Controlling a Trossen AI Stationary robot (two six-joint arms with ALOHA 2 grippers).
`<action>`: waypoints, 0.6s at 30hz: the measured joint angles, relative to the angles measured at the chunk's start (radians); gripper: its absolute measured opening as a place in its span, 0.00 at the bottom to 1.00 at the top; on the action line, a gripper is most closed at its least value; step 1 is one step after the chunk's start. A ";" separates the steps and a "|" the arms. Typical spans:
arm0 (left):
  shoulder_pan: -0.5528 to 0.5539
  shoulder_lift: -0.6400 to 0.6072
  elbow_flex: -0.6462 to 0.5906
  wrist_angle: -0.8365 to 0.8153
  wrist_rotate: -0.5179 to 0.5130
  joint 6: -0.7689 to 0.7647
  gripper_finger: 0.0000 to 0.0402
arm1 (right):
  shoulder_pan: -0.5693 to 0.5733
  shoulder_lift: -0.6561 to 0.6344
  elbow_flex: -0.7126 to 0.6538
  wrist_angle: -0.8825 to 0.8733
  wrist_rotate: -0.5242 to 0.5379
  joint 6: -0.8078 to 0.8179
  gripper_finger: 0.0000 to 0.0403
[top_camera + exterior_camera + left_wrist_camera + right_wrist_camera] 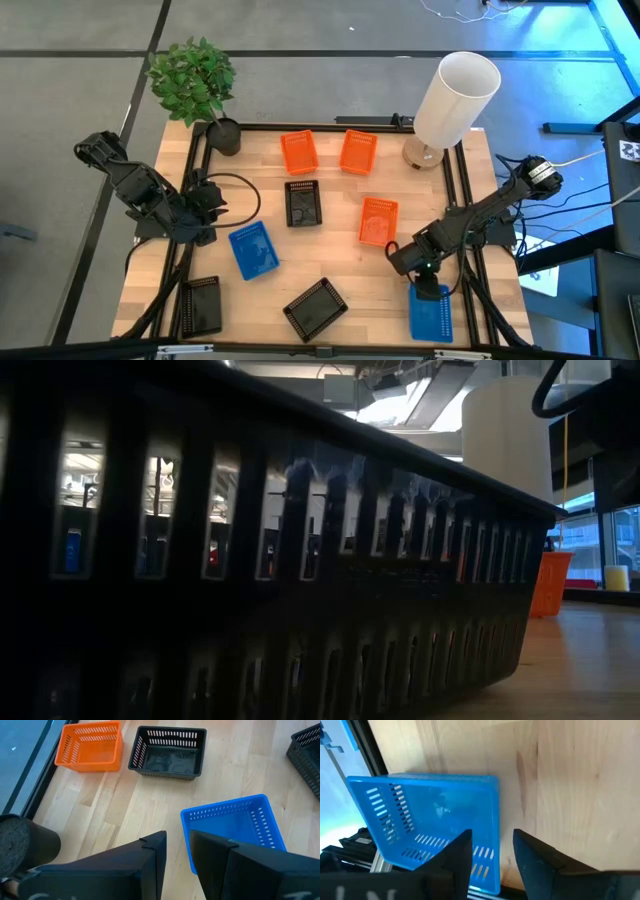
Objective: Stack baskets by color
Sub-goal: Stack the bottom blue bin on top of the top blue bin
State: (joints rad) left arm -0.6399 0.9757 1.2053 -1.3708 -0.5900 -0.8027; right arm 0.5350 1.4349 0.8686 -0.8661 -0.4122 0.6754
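Observation:
Three orange baskets (298, 152) (358, 152) (378, 220) sit on the wooden table's far half. Black baskets rest on their bases at the centre (303, 203), near middle (315, 308) and near left (200, 305). One blue basket (253, 250) lies left of centre, and my left gripper (177, 865) hovers open just short of it. Another blue basket (435, 820) lies at the near right corner. My right gripper (492, 862) is open above it, with one finger over the inside and one outside a short wall (492, 815).
A potted plant (222, 135) stands at the far left corner and a lamp with a white shade (455, 95) at the far right. Black frame rails (462, 190) run along the table's sides. The near-middle black basket (300, 560) fills the low view.

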 joint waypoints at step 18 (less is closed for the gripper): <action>0.000 0.000 0.000 0.003 0.000 -0.001 0.19 | 0.001 0.000 -0.180 0.322 0.048 0.136 0.32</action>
State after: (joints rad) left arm -0.6399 0.9760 1.2053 -1.3678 -0.5898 -0.8034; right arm 0.5362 1.4349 0.6891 -0.5436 -0.3644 0.8110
